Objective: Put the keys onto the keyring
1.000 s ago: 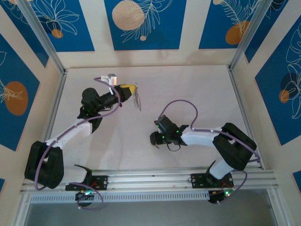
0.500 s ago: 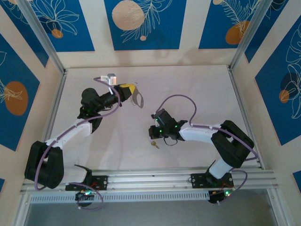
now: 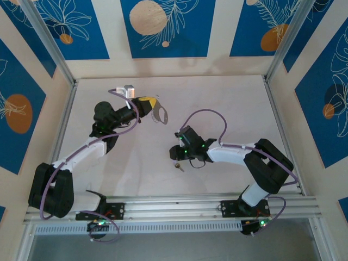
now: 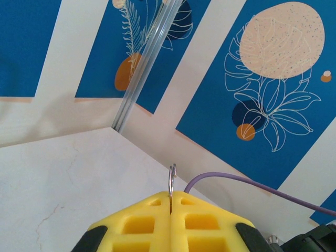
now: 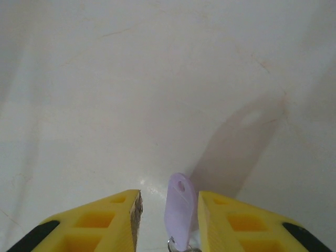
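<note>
The left end effector (image 4: 171,195) is seen closed, its two yellow fingers (image 4: 140,224) pressed together on the keyring (image 4: 171,179), whose thin metal edge is shown standing up out of the seam between them. In the top view this end effector (image 3: 152,105) is found over the far left part of the desk (image 3: 234,103), with the keyring (image 3: 161,115) held out at its tip as a grey curve.

The right end effector (image 5: 168,194) is seen open: its jaws are held apart, and the lilac head of the key (image 5: 179,210) is framed between them, close against the finger on the right of the wrist view and well clear of the other. Whether the head touches that finger cannot be told. A soft shadow is cast on the pale desk beyond the key. In the top view the right end effector (image 3: 176,156) is placed near the middle of the desk, and the key (image 3: 178,166) is seen just on its near side. Key and keyring are kept well apart.

Beyond the left end effector, a purple cable (image 4: 252,184) and blue wall panels (image 4: 210,105) with leaf drawings are shown
</note>
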{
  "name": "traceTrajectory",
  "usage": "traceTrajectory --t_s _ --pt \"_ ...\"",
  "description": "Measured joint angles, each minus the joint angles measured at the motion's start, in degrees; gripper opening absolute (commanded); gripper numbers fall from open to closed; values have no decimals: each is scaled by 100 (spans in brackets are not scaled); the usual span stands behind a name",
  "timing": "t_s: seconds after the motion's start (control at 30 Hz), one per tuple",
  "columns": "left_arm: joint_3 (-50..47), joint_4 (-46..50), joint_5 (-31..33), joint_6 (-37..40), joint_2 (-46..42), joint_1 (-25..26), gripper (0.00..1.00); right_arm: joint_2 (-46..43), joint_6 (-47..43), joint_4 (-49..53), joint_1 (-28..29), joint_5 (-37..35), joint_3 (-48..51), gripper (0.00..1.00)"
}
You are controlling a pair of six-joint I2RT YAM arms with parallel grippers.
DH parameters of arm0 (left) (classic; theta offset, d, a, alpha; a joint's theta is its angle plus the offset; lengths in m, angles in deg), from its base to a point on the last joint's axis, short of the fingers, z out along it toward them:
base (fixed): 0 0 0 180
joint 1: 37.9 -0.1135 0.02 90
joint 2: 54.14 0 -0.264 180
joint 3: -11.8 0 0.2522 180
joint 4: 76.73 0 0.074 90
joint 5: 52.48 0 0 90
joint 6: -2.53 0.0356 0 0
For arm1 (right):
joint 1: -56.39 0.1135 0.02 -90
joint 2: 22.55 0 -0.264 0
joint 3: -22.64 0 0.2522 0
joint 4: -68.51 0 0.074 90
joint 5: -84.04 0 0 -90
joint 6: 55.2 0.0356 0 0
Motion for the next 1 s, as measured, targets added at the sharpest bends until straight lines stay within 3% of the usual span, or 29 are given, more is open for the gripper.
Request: traceTrajectory --t_s 0.13,0.33,0.37,0.5,0.9,1.0 --pt "2 -2 2 0 4 0 0 245 0 -39 2 24 -2 33" --pt "2 -4 2 -2 4 0 0 407 4 -39 2 92 -17 1" --pt "2 -15 0 -4 4 0 0 404 44 -44 2 109 -22 0" --pt "13 -46 -4 -31 44 0 0 264 13 -17 0 129 -44 0" --pt "15 -170 -20 -120 155 0 0 -1353 157 -444 -339 125 372 0" --pt "35 -173 -39 -144 155 0 0 -1357 358 -710 -479 125 916 26"
